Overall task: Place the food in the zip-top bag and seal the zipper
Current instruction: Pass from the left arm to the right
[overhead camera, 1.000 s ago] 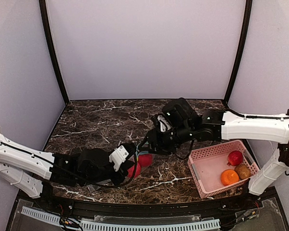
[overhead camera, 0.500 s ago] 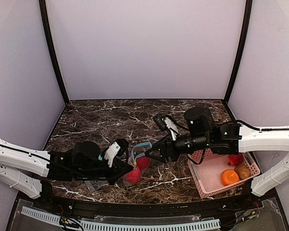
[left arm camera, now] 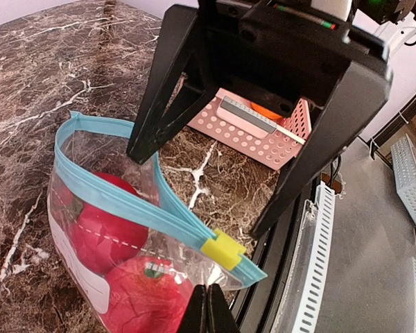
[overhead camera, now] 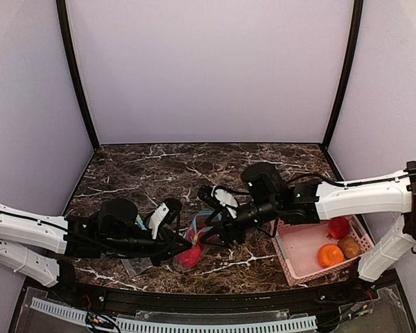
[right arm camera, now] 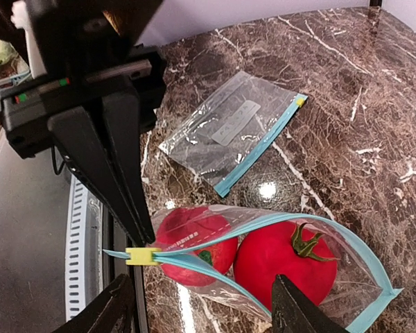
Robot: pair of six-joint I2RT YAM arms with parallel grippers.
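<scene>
Half filled: two red fruits (left arm camera: 100,225) sit in the open bag (left arm camera: 90,149).
On the table (overhead camera: 139,173), the basket (overhead camera: 283,260) holds another red fruit (overhead camera: 339,227) and an orange one (overhead camera: 330,255), not yet bagged. The left gripper (left arm camera: 208,305) is pinched onto the bag's zipper end by the slider (left arm camera: 222,250). The right gripper (right arm camera: 206,302) hangs over the mouth, jaws apart. Sealing remains.

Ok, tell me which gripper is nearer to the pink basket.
Right. The right gripper hangs open over the zip-top bag, just left of the pink basket in the top view. The left gripper pinches the bag's far side, with the bag between it and the basket.
</scene>
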